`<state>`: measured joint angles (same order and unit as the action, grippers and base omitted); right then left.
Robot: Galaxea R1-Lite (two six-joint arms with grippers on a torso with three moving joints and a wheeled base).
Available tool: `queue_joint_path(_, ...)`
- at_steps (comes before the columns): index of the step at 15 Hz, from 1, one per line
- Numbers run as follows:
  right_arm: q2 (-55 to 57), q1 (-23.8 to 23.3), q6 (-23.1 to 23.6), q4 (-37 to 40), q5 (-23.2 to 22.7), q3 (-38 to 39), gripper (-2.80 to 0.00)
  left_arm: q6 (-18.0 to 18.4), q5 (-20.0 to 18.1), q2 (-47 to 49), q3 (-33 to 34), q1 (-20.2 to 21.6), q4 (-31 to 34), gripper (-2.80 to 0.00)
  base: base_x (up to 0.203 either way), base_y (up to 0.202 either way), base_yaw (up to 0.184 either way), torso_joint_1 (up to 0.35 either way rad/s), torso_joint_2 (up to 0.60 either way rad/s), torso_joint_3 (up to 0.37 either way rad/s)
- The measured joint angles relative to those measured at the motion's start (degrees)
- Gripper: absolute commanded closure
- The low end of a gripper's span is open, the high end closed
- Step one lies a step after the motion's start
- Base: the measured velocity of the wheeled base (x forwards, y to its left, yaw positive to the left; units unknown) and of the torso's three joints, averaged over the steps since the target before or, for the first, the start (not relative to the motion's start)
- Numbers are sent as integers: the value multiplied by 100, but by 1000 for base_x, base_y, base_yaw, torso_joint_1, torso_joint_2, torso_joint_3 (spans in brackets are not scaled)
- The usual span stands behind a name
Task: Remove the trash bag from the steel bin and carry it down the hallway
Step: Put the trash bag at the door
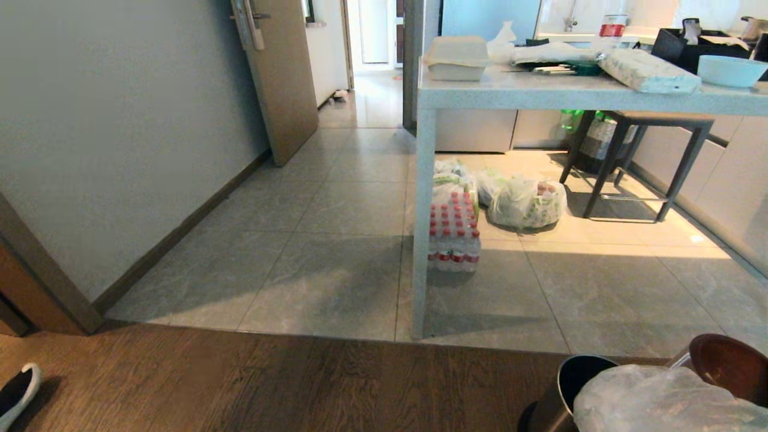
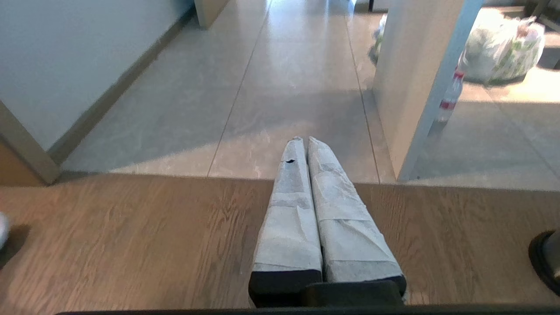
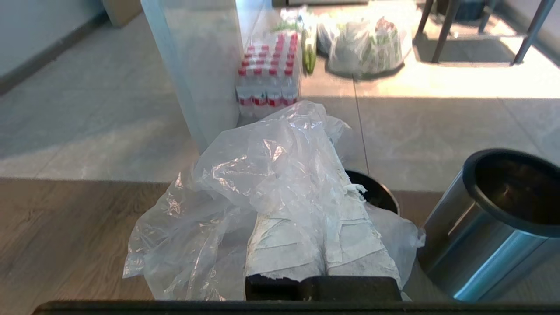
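The trash bag, clear wrinkly plastic, hangs at the lower right of the head view, above the wooden floor. In the right wrist view the trash bag drapes over my right gripper, which is shut on it, and the plastic hides the fingertips. The steel bin with its black rim stands just to the right of the bag, its inside dark. Another bin shows behind the bag. My left gripper is shut on nothing, low over the wood floor. The hallway opens far ahead, past the door.
A second dark-rimmed bin stands right behind the bag. Ahead on the grey tiles are a table leg, a pack of water bottles, white bags with green print and a stool. A shoe lies far left.
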<state>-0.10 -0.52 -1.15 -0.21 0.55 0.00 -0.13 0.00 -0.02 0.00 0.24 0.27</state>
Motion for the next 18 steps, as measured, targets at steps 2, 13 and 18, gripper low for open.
queue_joint_path(2, 0, 0, 2, 0, 2, 0, 0, -2, 0, 0, 0, 0, 0, 0, 0, 0, 0, 2, 3, 207)
queue_joint_path(13, 0, 0, -26, -1, 11, 0, 0, 32, -1, 0, 0, -2, 1, 0, 0, 0, 0, 3, -3, 49)
queue_joint_path(18, 1, 0, -28, -1, 7, 0, 0, 54, -5, 0, 0, 0, 26, 0, 0, 0, 0, 0, 0, 0)
